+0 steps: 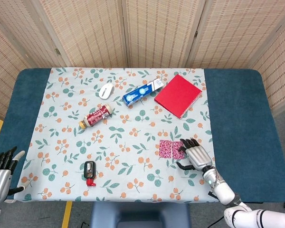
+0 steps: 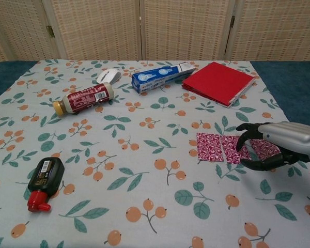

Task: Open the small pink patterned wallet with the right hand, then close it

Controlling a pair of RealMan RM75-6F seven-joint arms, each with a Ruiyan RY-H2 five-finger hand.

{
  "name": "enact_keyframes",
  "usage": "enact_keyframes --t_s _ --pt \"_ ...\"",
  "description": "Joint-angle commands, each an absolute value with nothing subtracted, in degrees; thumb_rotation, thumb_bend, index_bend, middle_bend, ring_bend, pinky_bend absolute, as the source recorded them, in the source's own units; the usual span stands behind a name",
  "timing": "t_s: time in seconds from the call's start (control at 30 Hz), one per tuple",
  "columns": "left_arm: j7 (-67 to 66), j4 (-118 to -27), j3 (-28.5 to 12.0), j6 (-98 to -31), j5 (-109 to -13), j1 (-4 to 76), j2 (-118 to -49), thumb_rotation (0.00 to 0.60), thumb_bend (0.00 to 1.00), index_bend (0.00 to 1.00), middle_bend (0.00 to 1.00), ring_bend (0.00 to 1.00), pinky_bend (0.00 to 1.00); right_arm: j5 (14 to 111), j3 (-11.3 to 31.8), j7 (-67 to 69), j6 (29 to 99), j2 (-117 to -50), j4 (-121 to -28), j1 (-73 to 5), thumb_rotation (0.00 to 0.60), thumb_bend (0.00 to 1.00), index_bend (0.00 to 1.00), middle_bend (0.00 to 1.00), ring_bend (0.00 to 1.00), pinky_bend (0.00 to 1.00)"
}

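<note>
The wallet (image 2: 225, 148) lies open; the right hand (image 2: 271, 147), fingers curled over its right flap, nothing clearly gripped, should fold leftward squarely.

right hand (image 2: 279, 147) low near the table's front right, fingers curled downward; left hand (image 1: 2, 166) at the left corner, fingers spread.

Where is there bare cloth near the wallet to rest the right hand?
Bare cloth lies in front of the wallet and right hand, and left toward the black bottle. The far edge is crowded: red notebook, toothpaste box, mouse, brown bottle.
</note>
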State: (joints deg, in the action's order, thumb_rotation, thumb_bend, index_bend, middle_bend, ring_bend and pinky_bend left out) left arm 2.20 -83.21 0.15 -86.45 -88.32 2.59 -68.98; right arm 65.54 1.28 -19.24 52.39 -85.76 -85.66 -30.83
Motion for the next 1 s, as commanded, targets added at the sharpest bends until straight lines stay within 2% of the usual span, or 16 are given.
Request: enact_keyframes --t_s 0.03,0.57,0.7,0.87,1.0 --pt "2.2 -83.18 0.21 -86.41 -88.36 2.59 -68.97 0.6 0.21 0.15 0.0 0.06 0.0 65.28 1.22 -19.39 52.27 -85.75 -85.49 -30.8 0.228 0.41 0.26 0.07 0.0 0.0" --pt "2.39 -83.26 0.12 -87.03 -88.8 2.54 -68.92 0.6 0.21 0.14 0.0 0.06 0.0 67.34 1.99 -17.26 55.03 -83.24 -88.49 -29.75 0.23 0.41 0.26 0.07 0.0 0.0" --pt "2.44 -83.33 0.19 -87.1 -88.83 2.47 -68.82 0.6 0.21 0.14 0.0 0.06 0.0 66.14 2.96 -17.23 54.78 -83.41 -89.4 -30.11 0.264 0.41 0.26 0.07 0.0 0.0" --pt "2.52 -83.36 0.29 -87.39 -89.13 2.37 -68.81 0.6 0.21 0.14 0.0 0.06 0.0 63.03 3.73 -19.99 54.42 -84.78 -89.82 -30.87 0.28 0.41 0.17 0.07 0.0 0.0" --pt "2.69 -83.21 0.37 -87.44 -89.16 2.29 -68.75 0.6 0.21 0.14 0.0 0.06 0.0 60.23 4.25 -22.08 53.99 -85.38 -90.57 -31.61 0.345 0.41 0.11 0.05 0.0 0.0"
